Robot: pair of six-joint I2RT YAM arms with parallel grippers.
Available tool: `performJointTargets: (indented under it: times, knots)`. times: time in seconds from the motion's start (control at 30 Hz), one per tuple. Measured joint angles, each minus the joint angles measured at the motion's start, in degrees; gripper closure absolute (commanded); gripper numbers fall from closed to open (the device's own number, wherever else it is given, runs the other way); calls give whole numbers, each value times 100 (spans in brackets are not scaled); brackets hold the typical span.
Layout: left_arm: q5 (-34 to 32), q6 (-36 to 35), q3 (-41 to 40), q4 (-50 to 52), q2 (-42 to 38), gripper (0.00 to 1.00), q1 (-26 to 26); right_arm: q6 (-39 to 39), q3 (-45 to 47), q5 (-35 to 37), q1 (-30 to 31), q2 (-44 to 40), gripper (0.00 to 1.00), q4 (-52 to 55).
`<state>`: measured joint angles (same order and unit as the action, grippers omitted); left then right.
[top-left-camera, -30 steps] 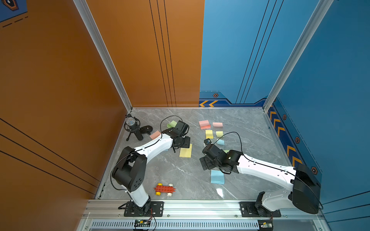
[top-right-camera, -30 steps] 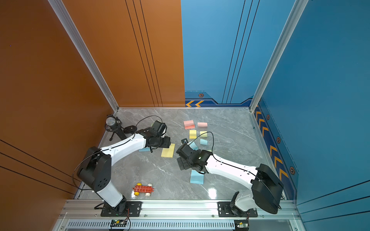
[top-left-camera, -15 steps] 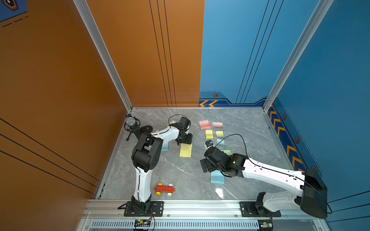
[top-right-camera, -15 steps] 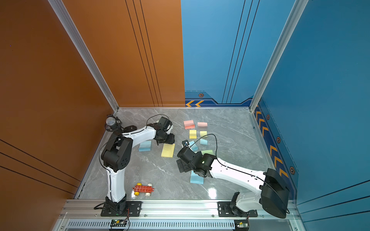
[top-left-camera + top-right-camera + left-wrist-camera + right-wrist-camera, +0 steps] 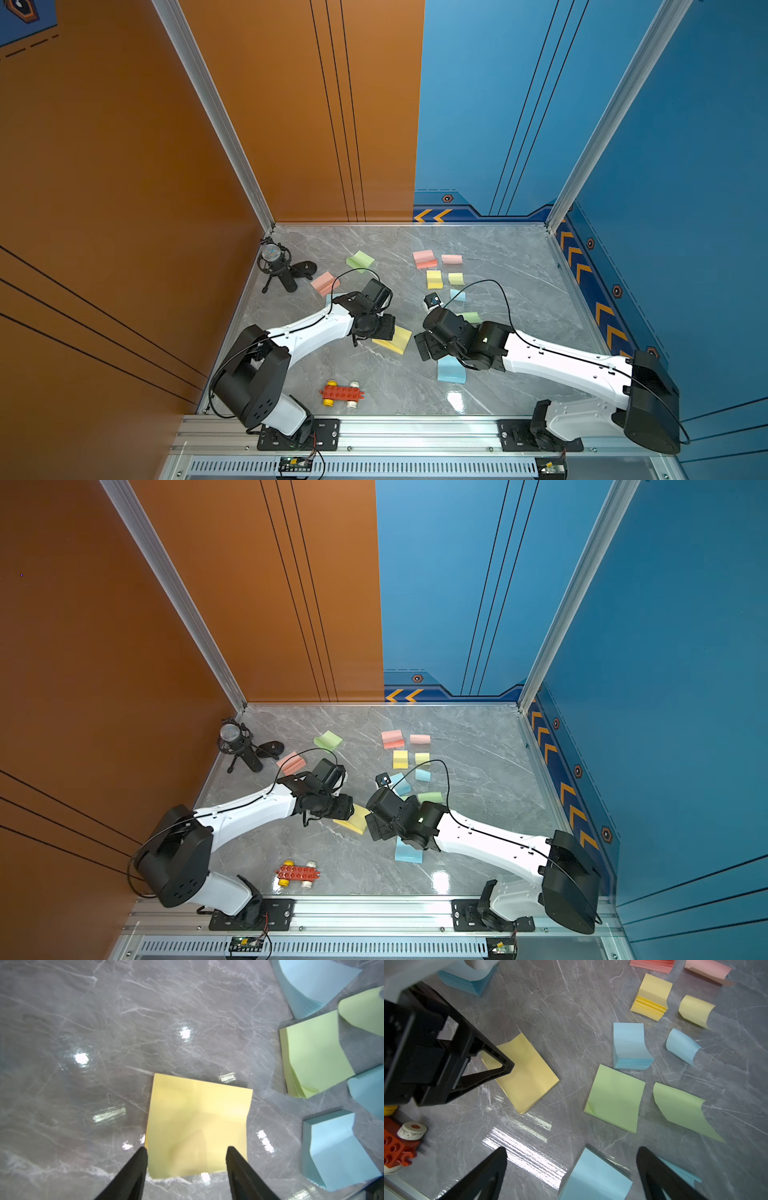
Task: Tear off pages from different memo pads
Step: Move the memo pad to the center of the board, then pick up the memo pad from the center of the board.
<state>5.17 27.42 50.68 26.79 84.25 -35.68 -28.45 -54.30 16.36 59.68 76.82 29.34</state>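
My left gripper [image 5: 187, 1151] is open, its fingers straddling the near edge of a large yellow memo pad [image 5: 197, 1122] that lies flat mid-table in both top views [image 5: 395, 338] [image 5: 355, 818]. My right gripper [image 5: 572, 1151] is open above a large blue memo pad [image 5: 593, 1178], nothing between its fingers. Beyond it lie a green pad [image 5: 614, 1097] with a curled green page [image 5: 681, 1109], a small blue pad [image 5: 629, 1047] with a blue page [image 5: 681, 1045], and a small yellow pad [image 5: 652, 995] with a yellow page [image 5: 695, 1009]. A pink pad [image 5: 424, 257] and pink page [image 5: 451, 259] sit farther back.
A red toy brick car [image 5: 341, 392] stands near the front edge. A microphone on a tripod [image 5: 276, 262] stands at the back left, with a green pad [image 5: 360, 259] and a pink pad [image 5: 325, 282] near it. Walls close three sides.
My left gripper has come toward the front of the table, and the large yellow pad now lies nearer the front and turned. The right arm has barely moved.
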Motion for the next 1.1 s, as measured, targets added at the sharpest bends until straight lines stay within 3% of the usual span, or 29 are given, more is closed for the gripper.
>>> performJointTargets:
  times: [0.17, 0.57, 1.1]
  knots:
    - [-153, 87, -564, -4, -704, 24, 24, 184, 0, -24, 0, 48, 0, 0]
    - [-555, 114, -1106, -20, -1099, 26, -2, 361, -184, -122, 0, 319, 0, 7]
    - [-667, 107, -1126, -308, -680, 28, -33, 363, -376, -118, 2, 592, 0, 22]
